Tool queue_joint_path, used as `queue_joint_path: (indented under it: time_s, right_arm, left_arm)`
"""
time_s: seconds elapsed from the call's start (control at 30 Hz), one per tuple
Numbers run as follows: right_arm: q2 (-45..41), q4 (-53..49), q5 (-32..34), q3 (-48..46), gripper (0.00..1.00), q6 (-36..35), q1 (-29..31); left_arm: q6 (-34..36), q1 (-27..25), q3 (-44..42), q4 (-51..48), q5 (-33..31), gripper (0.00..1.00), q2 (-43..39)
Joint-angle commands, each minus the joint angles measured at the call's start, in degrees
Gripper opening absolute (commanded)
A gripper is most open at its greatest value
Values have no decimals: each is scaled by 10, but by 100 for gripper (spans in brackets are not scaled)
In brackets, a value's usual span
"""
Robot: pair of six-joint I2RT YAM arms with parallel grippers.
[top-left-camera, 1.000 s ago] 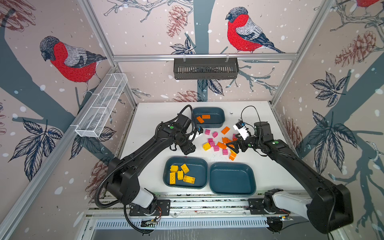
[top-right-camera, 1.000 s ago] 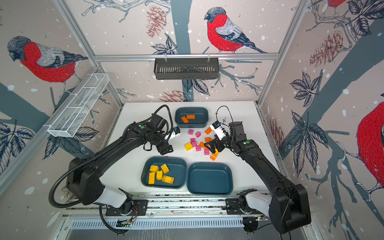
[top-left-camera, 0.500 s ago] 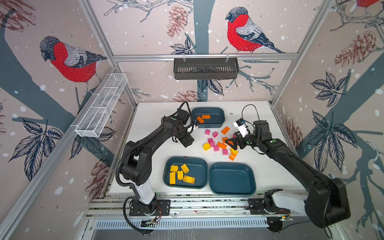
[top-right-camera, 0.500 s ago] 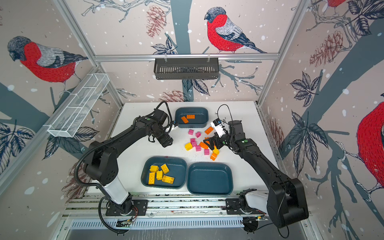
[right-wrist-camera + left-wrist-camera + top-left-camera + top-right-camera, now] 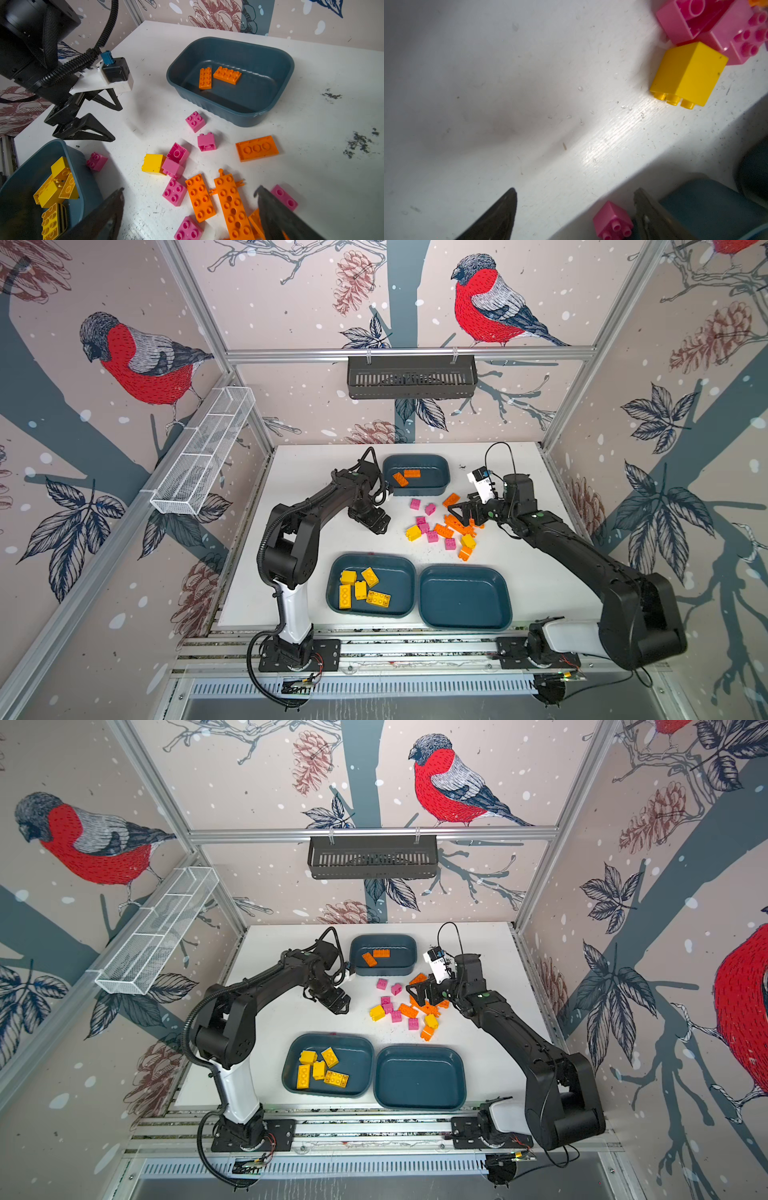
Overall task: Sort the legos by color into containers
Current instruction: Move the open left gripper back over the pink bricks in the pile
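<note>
Both jaws gape empty — right gripper (image 5: 189, 190) poised over the orange legos (image 5: 453, 526) in the pile, probably for the orange tub (image 5: 419, 491) at twelve o'clock; left gripper (image 5: 115, 124) hangs at nine o'clock, near a yellow brick (image 5: 413, 533) suited to the yellow tub (image 5: 330, 589) at seven

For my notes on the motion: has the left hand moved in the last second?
Yes. In both top views the left hand has drawn slightly away from the near tub holding yellow bricks, toward the far tub holding orange bricks.
</note>
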Motion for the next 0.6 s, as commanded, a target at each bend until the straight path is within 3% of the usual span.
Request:
queue_joint_path:
  time_s: [0.0,0.17,0.33,0.57]
  right_arm:
    - [10,26,-8,12,99,8,0]
    - [16,26,-16,17,99,-4,-3]
    - [30,11,-33,32,99,-14,-4]
    - [23,0,-46,31,99,-28,-29]
  left_arm:
    - [-44,-8,-3,-30,15,88,3]
    - [-93,-33,-24,-14,6,89,-12]
    - [-128,-53,19,-11,8,90,10]
    - [-94,-99,100,0,14,90,64]
